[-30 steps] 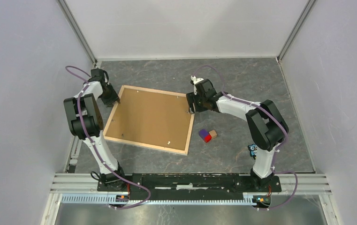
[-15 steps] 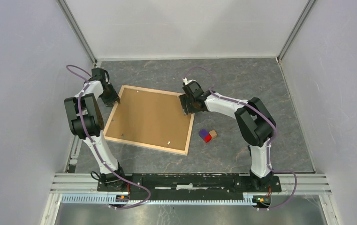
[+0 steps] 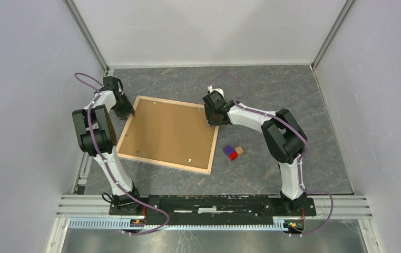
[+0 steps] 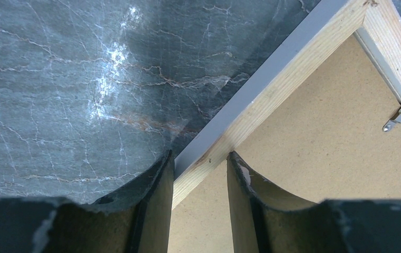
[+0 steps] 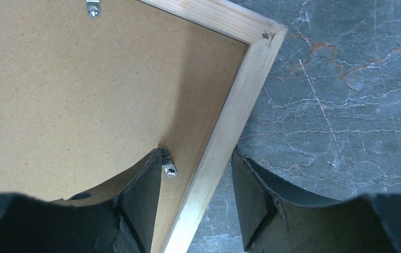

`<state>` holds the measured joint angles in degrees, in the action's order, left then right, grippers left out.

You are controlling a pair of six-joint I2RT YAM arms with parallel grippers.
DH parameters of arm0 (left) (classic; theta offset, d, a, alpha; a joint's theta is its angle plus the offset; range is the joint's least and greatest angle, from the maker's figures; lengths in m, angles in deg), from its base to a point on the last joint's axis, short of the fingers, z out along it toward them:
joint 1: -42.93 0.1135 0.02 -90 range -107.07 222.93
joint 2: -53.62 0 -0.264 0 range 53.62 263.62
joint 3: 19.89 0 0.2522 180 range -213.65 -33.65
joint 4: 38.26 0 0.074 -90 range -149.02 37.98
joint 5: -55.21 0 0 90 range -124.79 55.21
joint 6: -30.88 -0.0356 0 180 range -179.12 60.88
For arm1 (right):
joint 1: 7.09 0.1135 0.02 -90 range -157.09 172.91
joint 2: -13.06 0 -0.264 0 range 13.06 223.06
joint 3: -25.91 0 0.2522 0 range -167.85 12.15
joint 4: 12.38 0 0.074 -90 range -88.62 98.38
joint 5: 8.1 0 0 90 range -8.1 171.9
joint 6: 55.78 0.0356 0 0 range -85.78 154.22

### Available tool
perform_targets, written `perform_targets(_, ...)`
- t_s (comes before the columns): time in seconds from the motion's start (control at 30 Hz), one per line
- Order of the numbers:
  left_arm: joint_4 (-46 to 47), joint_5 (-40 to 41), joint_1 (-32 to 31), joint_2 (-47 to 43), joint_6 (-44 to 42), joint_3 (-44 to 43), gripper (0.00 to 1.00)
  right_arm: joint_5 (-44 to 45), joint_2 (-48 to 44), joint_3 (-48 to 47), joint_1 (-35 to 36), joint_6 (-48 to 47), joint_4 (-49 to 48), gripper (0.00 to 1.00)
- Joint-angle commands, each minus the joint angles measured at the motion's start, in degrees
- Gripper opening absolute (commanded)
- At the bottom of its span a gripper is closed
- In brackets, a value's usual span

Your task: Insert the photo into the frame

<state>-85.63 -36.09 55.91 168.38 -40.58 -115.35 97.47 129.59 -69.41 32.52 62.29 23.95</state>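
Observation:
The frame lies on the table with its back up, and a brown backing board fills it. The photo is hidden. My left gripper is at the frame's far left corner. In the left wrist view its fingers press both sides of the left wooden slat. My right gripper is at the far right corner. In the right wrist view it stands open astride the right slat, its fingers apart from the wood. Its left fingertip touches a small metal clip.
A small cluster of purple, red and wooden blocks lies on the dark marbled tabletop just right of the frame. Another metal clip sits on the backing near the far slat. Grey walls enclose the table on three sides.
The right gripper has slid slightly left and down, over the frame's right slat, and its jaws have narrowed. The left gripper and the frame have not moved.

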Motion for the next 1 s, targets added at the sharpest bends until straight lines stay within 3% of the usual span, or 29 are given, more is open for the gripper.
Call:
perform_targets(0.0, -0.28, 2.59, -1.11, 2.04, 4.03, -0.17, 0.24, 1.87, 1.35, 0.19, 0.81, 4.59, 3.25, 0.55)
perform_targets(0.4, 0.11, 4.11, -1.14, 1.88, 5.35, 0.79, 0.23, 7.8, 1.21, -1.97, 2.99, 15.32, 11.96, 0.56)
perform_targets(0.97, 0.3, 5.08, -1.15, 1.17, 5.78, 1.24, 0.23, 12.3, 4.38, -6.87, 2.7, 21.33, 18.05, 0.46)
